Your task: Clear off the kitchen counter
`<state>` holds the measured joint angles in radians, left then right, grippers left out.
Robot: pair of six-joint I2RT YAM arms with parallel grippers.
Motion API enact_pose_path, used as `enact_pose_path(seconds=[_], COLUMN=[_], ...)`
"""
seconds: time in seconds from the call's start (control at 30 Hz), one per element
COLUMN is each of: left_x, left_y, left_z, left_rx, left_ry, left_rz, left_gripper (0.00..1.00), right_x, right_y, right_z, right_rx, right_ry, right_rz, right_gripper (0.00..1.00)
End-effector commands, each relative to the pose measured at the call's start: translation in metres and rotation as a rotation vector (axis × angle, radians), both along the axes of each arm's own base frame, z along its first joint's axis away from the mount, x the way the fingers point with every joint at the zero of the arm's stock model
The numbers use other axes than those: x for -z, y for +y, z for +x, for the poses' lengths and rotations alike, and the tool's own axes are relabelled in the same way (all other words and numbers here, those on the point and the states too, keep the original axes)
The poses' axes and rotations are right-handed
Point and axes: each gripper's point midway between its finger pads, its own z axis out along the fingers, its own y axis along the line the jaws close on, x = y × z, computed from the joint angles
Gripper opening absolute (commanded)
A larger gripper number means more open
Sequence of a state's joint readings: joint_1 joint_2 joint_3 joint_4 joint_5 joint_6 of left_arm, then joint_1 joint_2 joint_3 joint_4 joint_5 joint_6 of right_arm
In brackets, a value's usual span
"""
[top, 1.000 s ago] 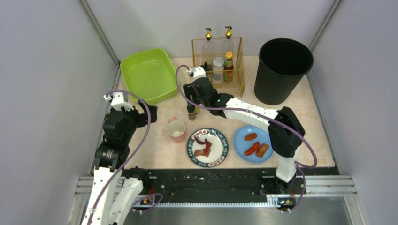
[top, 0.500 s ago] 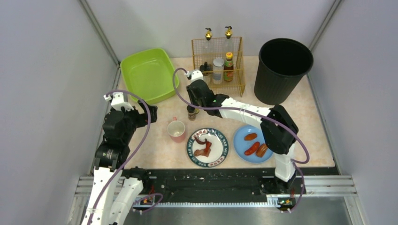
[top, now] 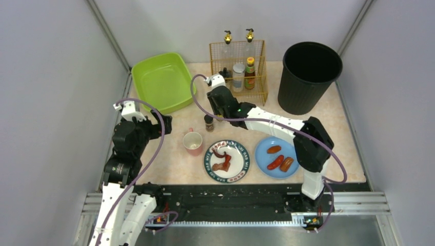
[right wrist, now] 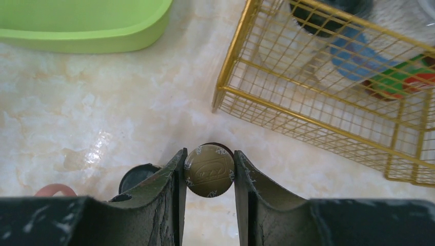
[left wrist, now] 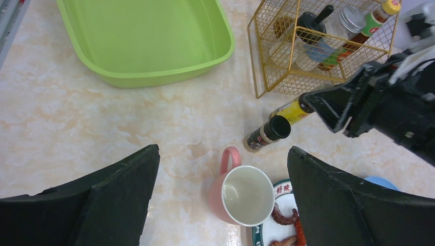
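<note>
Kitchen counter (top: 344, 137): right gripper (right wrist: 209, 152) clamps bottle (right wrist: 209, 172) beside spice jar (left wrist: 267, 134).

Kitchen counter (top: 349, 133) (marbled) bears tub (top: 163, 82), rack (top: 256, 95), bin (top: 300, 100), mug (top: 193, 142), jar (top: 209, 123), plates (top: 262, 154).

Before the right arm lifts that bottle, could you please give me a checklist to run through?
1. Right gripper shut on the yellow bottle: ok, it presses each side of the cap.
2. Black-capped bottle free of the fingers: cannot tell, it stands right beside one.
3. Room in the rack: cannot tell, several bottles inside.
4. Left gripper open and apart: ok.
5. Mug clear of the yellow bottle: ok, it stands apart.
</note>
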<state>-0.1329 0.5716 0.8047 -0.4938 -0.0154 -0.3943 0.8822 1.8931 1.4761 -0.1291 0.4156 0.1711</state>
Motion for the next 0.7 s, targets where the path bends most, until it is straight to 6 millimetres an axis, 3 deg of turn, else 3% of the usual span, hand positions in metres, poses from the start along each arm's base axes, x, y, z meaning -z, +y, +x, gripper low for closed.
enact_pose_path(seconds=[0.0, 0.23, 0.4, 0.67], left_x=[-0.010, -0.008, -0.008, -0.008], left_y=[-0.001, -0.001, -0.001, -0.001], left_z=[0.001, 0.002, 0.002, 0.003], left_rx=[0.002, 0.005, 0.005, 0.005], left_ry=[-0.038, -0.033, -0.032, -0.032], left_rz=[-0.011, -0.011, -0.011, -0.011], left_gripper=[0.99, 0.99, 0.99, 0.99], right_x=[-0.111, -0.160, -0.187, -0.194], right_y=[-0.016, -0.053, -0.084, -0.123], right_z=[-0.002, -0.003, 0.012, 0.057], right_rx=[0.025, 0.070, 0.119, 0.212], right_ry=[-0.211, -0.268, -0.294, -0.295], right_rz=[0.110, 0.129, 0.154, 0.163], right_gripper=[0.00, 0.00, 0.00, 0.00])
